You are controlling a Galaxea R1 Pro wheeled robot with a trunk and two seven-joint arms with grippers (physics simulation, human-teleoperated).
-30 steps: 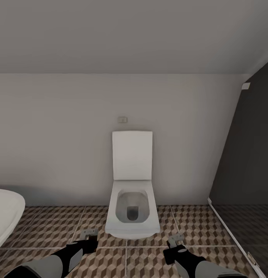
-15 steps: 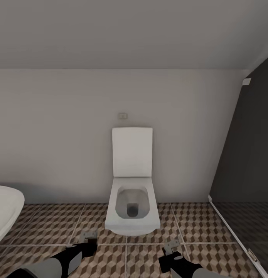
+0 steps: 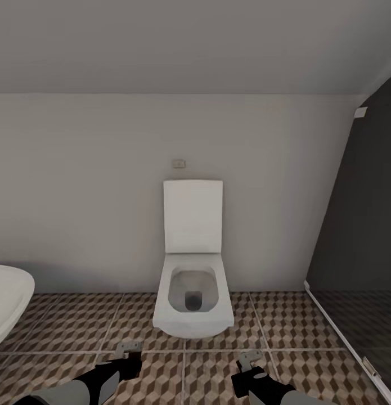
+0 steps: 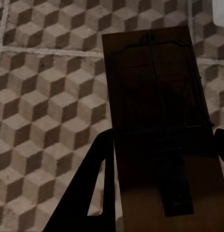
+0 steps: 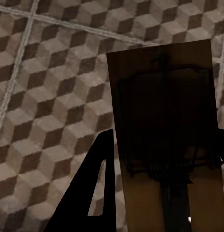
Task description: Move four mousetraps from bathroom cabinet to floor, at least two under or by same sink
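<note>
Both arms cut off at the head view's lower edge; left gripper (image 3: 129, 350) pinches a mousetrap (image 4: 158, 130), a dark board with wire seen in the left wrist view between its fingers (image 4: 95, 179), red mark not discernible. Right gripper (image 3: 250, 358) likewise clamps a second mousetrap (image 5: 167, 135), both held over the bathroom floor (image 3: 296, 326). Ahead of and between the grippers stands a white toilet (image 3: 193, 292), lid up; sink (image 3: 7, 298) edge, partly cropped, beyond the left gripper; dark shower glass (image 3: 358, 225) off the right one.

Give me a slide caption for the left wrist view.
Left gripper holding a mousetrap above the cube-patterned bathroom floor.
</note>
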